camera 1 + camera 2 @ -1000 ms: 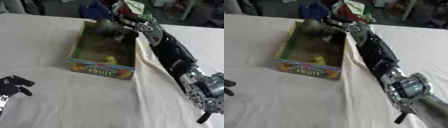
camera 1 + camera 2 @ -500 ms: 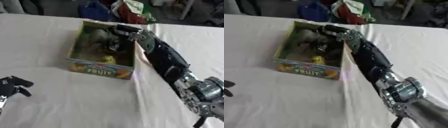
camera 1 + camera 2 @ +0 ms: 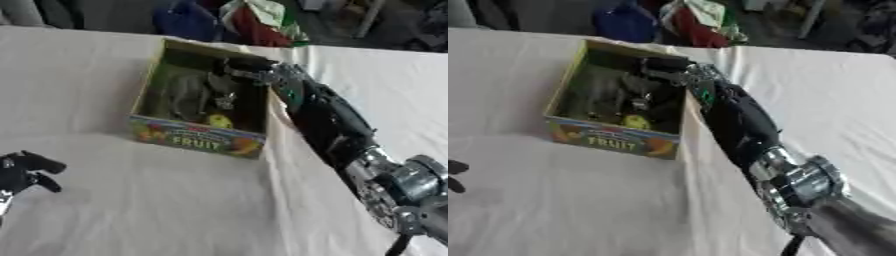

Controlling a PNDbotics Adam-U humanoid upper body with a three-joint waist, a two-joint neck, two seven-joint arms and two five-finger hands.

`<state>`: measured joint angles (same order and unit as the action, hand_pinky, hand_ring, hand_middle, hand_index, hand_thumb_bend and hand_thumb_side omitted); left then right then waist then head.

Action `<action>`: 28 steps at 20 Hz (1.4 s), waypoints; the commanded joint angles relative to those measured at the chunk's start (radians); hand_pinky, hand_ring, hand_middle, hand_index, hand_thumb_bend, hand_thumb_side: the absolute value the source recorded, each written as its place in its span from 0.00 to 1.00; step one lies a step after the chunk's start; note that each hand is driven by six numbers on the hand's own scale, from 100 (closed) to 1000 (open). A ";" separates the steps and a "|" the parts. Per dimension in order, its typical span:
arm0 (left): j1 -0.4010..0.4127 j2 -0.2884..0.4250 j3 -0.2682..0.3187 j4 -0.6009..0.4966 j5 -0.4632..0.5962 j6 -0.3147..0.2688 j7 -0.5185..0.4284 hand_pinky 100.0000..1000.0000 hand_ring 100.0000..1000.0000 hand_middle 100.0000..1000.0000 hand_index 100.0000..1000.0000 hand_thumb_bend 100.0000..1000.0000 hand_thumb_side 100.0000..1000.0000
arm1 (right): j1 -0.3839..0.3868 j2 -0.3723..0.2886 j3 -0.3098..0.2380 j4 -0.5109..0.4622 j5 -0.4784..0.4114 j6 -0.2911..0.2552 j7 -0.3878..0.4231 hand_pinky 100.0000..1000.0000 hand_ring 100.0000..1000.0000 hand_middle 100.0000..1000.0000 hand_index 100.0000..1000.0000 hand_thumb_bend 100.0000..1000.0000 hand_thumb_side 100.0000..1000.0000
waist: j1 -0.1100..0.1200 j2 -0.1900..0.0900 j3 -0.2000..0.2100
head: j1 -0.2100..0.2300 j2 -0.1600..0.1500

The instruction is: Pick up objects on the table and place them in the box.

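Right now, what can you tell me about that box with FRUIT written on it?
The box looks like cardboard, open on top, standing flat on the white tablecloth. Its front shows bright fruit pictures and the word FRUIT; the inside walls look greenish. A small yellow thing lies near the front wall among darker shapes I cannot make out. The robot's right hand reaches down inside it over the right wall.

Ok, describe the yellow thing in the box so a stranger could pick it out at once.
On the white tablecloth stands an open cardboard box with FRUIT printed on its front. Inside, just behind that front wall, lies a small round yellow object, the only bright thing among the box's dark contents.
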<state>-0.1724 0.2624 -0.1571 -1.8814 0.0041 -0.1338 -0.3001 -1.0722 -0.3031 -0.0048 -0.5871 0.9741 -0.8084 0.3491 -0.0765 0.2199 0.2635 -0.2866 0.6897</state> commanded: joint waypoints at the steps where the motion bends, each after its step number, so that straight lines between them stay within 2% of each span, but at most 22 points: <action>1: -0.011 0.001 0.001 -0.017 -0.002 -0.001 -0.002 0.48 0.67 0.52 0.64 0.00 0.78 | -0.008 -0.012 0.007 -0.009 0.036 -0.099 0.088 0.79 0.86 0.73 0.87 0.36 0.93 | 0.005 -0.014 -0.002 | -0.004 0.003; 3: -0.011 0.001 0.001 -0.016 -0.002 -0.001 -0.001 0.48 0.67 0.52 0.64 0.00 0.78 | -0.011 -0.016 0.010 -0.014 0.054 -0.099 0.085 0.80 0.87 0.75 0.91 0.43 0.96 | 0.005 -0.014 -0.004 | -0.003 0.003; 8: -0.010 0.002 0.001 -0.016 -0.003 -0.001 -0.001 0.48 0.67 0.52 0.64 0.00 0.78 | -0.017 -0.030 0.012 -0.031 0.079 -0.099 0.069 0.82 0.89 0.80 0.95 0.50 0.97 | 0.004 -0.015 -0.008 | -0.003 0.004; 12: -0.009 0.003 0.004 -0.016 -0.004 0.000 0.002 0.48 0.67 0.52 0.64 0.00 0.78 | -0.027 -0.048 0.018 -0.060 0.065 -0.099 0.043 0.82 0.89 0.81 0.95 0.49 0.95 | 0.002 -0.016 -0.013 | -0.002 0.004; 14: -0.009 0.005 0.005 -0.015 -0.004 0.000 0.003 0.48 0.67 0.52 0.64 0.00 0.78 | -0.032 -0.062 0.026 -0.087 0.025 -0.099 0.033 0.82 0.89 0.82 0.95 0.45 0.91 | 0.001 -0.017 -0.018 | 0.001 0.003; 17: -0.009 0.009 0.007 -0.016 -0.005 0.000 0.006 0.48 0.67 0.52 0.64 0.00 0.78 | -0.039 -0.087 0.040 -0.132 -0.077 -0.099 0.050 0.80 0.88 0.82 0.94 0.39 0.83 | -0.001 -0.017 -0.029 | 0.007 -0.001; 21: -0.007 0.015 0.015 -0.017 -0.006 0.000 0.016 0.48 0.67 0.52 0.64 0.00 0.78 | -0.046 -0.133 0.055 -0.219 -0.275 -0.099 0.107 0.79 0.86 0.81 0.93 0.36 0.71 | -0.002 -0.020 -0.047 | 0.019 -0.004; 28: 0.005 0.026 0.034 -0.020 -0.011 0.000 0.040 0.48 0.67 0.52 0.64 0.00 0.78 | -0.007 -0.244 0.039 -0.399 -0.693 -0.099 0.222 0.73 0.81 0.77 0.90 0.32 0.45 | 0.006 -0.026 -0.100 | 0.057 -0.010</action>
<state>-0.1647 0.2683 -0.1349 -1.8814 -0.0014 -0.1328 -0.2675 -1.0644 -0.4924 0.0472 -0.9379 0.3585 -0.7554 0.4020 -0.0787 0.2148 0.1607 -0.2372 0.6917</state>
